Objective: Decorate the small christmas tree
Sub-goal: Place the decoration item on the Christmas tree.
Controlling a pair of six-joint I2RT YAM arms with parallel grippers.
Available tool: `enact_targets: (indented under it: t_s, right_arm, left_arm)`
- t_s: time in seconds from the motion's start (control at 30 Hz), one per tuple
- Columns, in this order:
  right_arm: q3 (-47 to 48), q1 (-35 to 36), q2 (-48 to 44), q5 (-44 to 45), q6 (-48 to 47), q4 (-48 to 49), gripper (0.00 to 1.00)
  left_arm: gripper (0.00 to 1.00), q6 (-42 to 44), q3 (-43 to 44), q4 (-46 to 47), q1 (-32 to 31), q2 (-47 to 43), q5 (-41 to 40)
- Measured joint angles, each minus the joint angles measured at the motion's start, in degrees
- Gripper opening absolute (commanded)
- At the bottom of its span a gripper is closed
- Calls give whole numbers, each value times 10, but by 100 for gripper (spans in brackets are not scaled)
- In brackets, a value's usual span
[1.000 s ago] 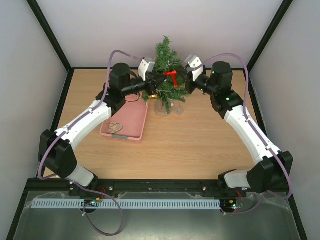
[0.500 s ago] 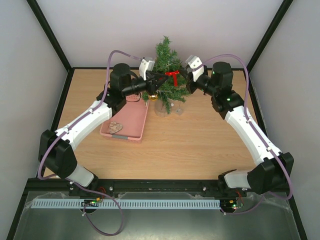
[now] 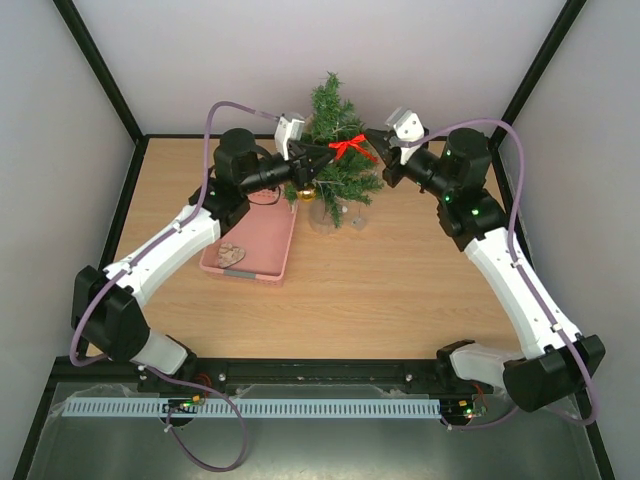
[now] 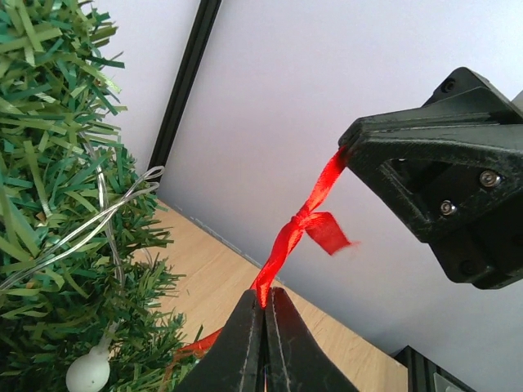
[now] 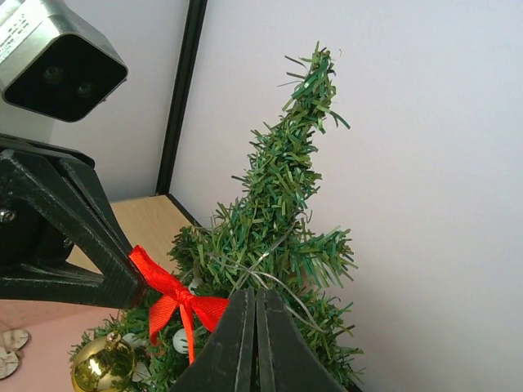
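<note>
The small christmas tree (image 3: 328, 110) is parked at 12 o'clock on the table (image 3: 400, 270), with the pink basket (image 3: 270, 245) at its 8 o'clock. A red ribbon bow (image 4: 304, 222) is stretched between both claws. One loop is pinched tight by the left gripper (image 4: 263, 298), the other by the right gripper (image 5: 252, 300). A gold bauble (image 5: 102, 371) is probably hung low on a branch.

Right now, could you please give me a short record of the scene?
tree: small christmas tree, upright
ribbon: red ribbon with a bow, stretched between both grippers
left gripper: jaws shut on one ribbon loop
right gripper: jaws shut on the other loop
basket: pink basket, left of the tree
hung: gold bauble, low on tree
</note>
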Motion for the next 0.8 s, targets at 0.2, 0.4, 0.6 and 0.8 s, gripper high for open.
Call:
enact_targets:
  t_s: [0.2,0.4,0.6,0.8]
  right_arm:
    - [-1,0,9,2,0,1,2]
    - [-3,0,26,3,0,1,2]
    - [-3,0,61,2,0,1,2]
    - [-3,0,96,-1,0,3,2]
  left_arm:
    - [2,-1,0,-9,0,-1,-8]
    - [2,12,4,-51,0,0,-32]
    - [2,36,20,-96,0,8,-66]
    - [2,52,24,-119,2,22,-81]
